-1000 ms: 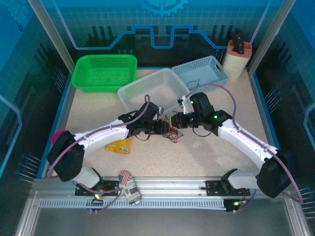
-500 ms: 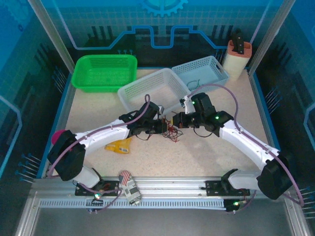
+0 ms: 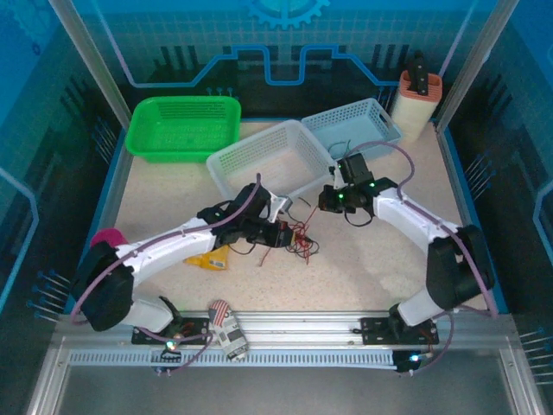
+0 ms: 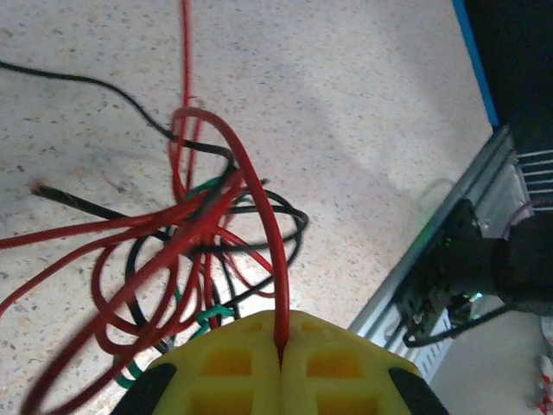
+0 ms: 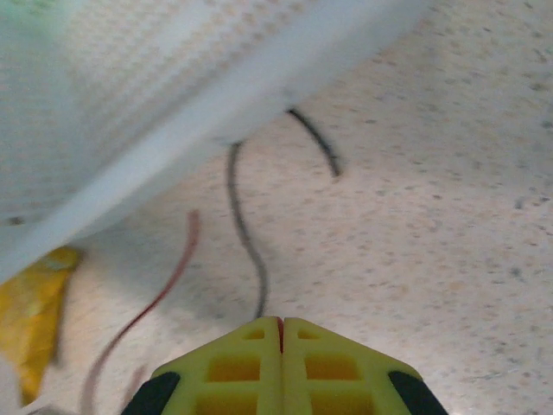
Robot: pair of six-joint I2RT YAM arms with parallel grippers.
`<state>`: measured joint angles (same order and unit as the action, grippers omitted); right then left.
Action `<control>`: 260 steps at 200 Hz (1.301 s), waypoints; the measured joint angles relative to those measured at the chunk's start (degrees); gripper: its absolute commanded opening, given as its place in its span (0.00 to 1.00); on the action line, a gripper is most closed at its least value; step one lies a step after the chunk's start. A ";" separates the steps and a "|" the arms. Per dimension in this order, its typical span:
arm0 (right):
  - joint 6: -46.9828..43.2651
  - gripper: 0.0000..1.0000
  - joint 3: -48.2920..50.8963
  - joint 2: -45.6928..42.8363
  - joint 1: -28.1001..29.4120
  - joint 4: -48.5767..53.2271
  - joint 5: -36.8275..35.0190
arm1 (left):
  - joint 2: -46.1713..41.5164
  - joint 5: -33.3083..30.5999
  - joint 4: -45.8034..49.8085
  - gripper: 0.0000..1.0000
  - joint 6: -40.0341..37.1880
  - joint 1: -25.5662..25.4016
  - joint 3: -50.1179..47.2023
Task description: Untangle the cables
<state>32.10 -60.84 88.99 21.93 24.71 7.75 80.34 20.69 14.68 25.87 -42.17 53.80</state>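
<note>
While clamping a loop of the red cable [image 4: 263, 225] tight in the left pincer [image 4: 281, 350], holds it up from the tangled cables [image 3: 301, 242] lying on the desk [image 3: 371, 259], likely to tease red from black. Opposite, presses the right pincer [image 5: 281, 327] together on a red cable [image 5: 246, 233] held between its tips, perhaps as anchor.

Top view: high, rear, looking down. Wrist views: close over tabletop [image 4: 389, 130], sharing cables [image 4: 203, 212].

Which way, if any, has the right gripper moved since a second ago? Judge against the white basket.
Yes. The right gripper has pulled back from the cables, toward the near right corner of the white basket.
</note>
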 measured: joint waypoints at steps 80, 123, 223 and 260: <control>0.07 0.00 2.01 6.75 -0.63 -0.87 -5.84 | -4.44 0.33 -1.42 0.00 -0.92 0.31 -0.61; -0.96 0.53 6.47 -1.62 -1.09 -4.76 -0.44 | -3.26 -0.92 -5.22 0.00 -0.37 1.18 -1.18; -9.33 0.63 9.31 -22.97 0.37 3.63 11.96 | 1.70 -3.08 -7.91 0.00 -0.17 1.18 -1.11; -6.60 0.59 11.98 -22.56 10.16 7.19 9.77 | 2.45 -3.06 -8.17 0.00 0.35 1.18 -1.07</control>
<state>25.50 -48.86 66.43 32.10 31.90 17.52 82.78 17.63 6.50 26.22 -40.99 52.73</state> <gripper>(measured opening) 0.608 0.064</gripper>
